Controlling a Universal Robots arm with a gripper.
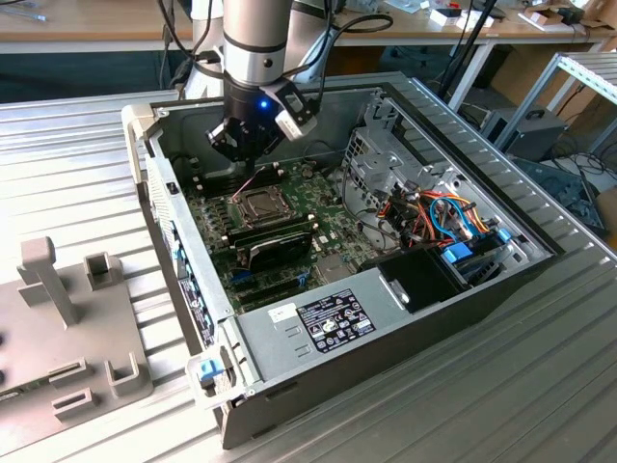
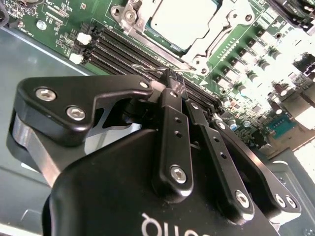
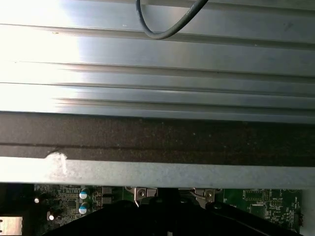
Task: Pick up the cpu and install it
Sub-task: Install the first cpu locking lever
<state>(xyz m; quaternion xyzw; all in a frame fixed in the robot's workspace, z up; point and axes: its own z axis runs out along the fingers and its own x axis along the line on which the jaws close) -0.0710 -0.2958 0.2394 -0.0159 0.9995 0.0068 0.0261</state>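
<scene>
Overhead, in the exterior view, the jaws hang inside the open computer case (image 1: 145, 164). The cpu (image 1: 260, 204) lies in its socket at about 6 o'clock from them, near but apart.

In the second wrist view the fingers (image 2: 170, 113) are drawn together at the tips. Whether they pinch the thin wire lever (image 2: 147, 68) touching them, I cannot tell. The cpu (image 2: 184, 22) sits flat within the metal socket frame (image 2: 206, 49), just beyond the tips and across the memory slots (image 2: 118, 46).

In the first wrist view a strip of motherboard (image 3: 256, 201) shows under the ribbed counter (image 3: 157, 73).
</scene>
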